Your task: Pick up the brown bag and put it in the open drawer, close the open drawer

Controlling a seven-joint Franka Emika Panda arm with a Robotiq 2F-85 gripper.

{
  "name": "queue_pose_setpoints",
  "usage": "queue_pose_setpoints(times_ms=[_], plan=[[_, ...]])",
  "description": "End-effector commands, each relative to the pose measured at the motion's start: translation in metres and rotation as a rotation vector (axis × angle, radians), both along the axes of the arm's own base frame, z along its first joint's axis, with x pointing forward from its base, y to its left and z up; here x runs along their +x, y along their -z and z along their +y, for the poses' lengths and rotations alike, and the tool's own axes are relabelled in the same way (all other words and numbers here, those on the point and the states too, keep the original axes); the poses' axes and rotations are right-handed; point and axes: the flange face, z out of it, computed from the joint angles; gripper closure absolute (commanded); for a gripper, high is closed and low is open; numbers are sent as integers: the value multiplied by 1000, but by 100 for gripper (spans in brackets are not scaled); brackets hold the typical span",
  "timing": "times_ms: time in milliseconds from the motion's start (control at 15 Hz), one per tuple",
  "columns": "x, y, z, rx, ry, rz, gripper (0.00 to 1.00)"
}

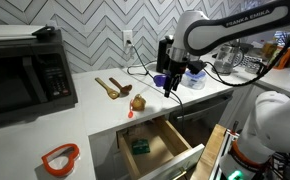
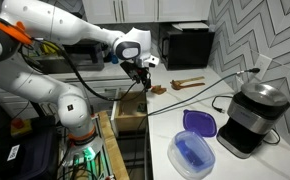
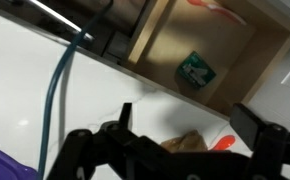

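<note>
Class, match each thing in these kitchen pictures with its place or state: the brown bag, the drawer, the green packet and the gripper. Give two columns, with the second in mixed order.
Things:
1 brown bag
2 drawer
3 green packet
4 gripper

Places or states:
a pulled open below the counter
b jaws open, held above the counter
c on the counter beside the wooden spoons
d lying inside the drawer

Pairs: 1-c, 2-a, 3-d, 4-b
</note>
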Motion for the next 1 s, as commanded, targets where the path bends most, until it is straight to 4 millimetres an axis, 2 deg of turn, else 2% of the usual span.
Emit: queue_pose_setpoints(times_ms=[0, 267, 333, 467, 667, 933], plan=[[27, 18, 20, 89, 34, -104, 0], [55, 34, 23, 146, 68, -192, 0], [44, 24, 23, 109, 62, -177, 0], [52, 32, 23, 122, 71, -185, 0], [55, 33, 23, 124, 74, -183, 0], [69, 49, 26, 135, 51, -180, 0]])
